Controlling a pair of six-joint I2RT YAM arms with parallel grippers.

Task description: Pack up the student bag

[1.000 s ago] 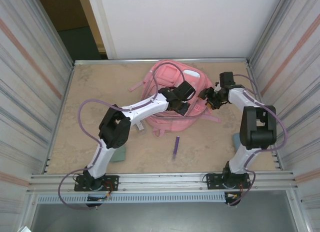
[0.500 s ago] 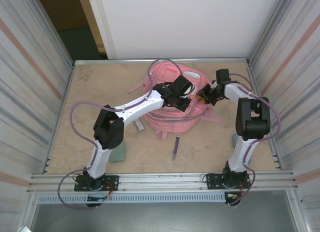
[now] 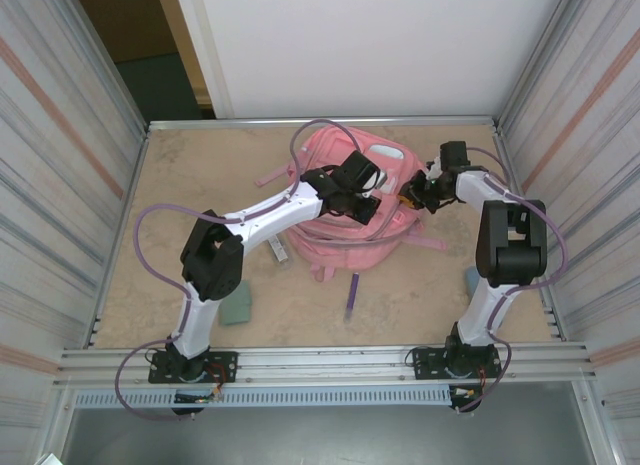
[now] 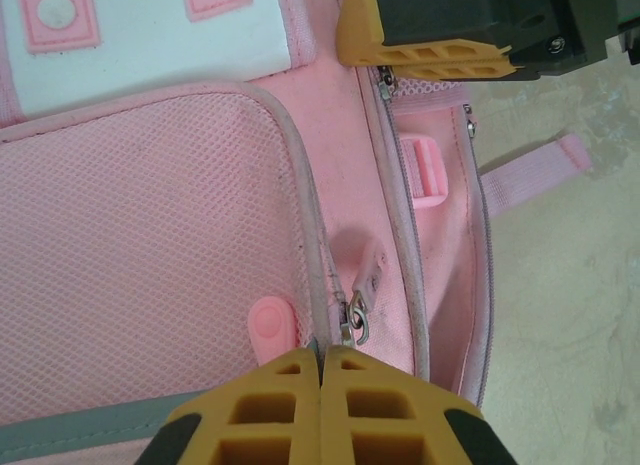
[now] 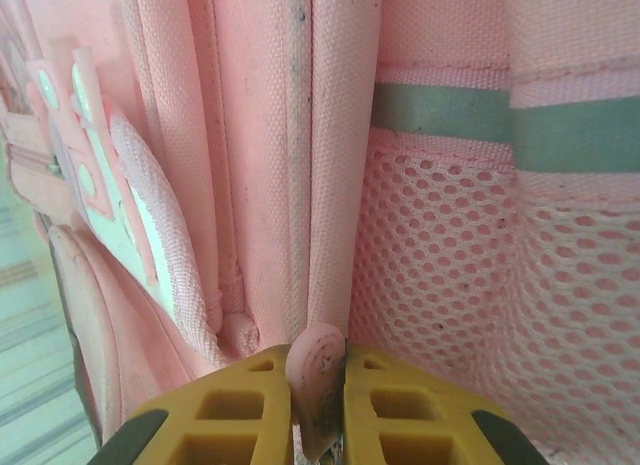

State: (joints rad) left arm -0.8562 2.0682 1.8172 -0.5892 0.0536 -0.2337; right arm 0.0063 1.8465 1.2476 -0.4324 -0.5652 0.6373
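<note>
Where ribbed metal walls box beige table, student bag lies nr rear.

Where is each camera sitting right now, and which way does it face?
Top external: above and behind the bases, looking down on the table; both arms reach to the student bag.
Left wrist: on the left arm, looking along the shut left pincer at a front zipper pull.
Right wrist: on the right arm, close against the bag's mesh pocket; right pincer clamps a pink tab.
Shared: left wrist also catches a right pincer finger at its top; it and top external both show the white patch.
</note>
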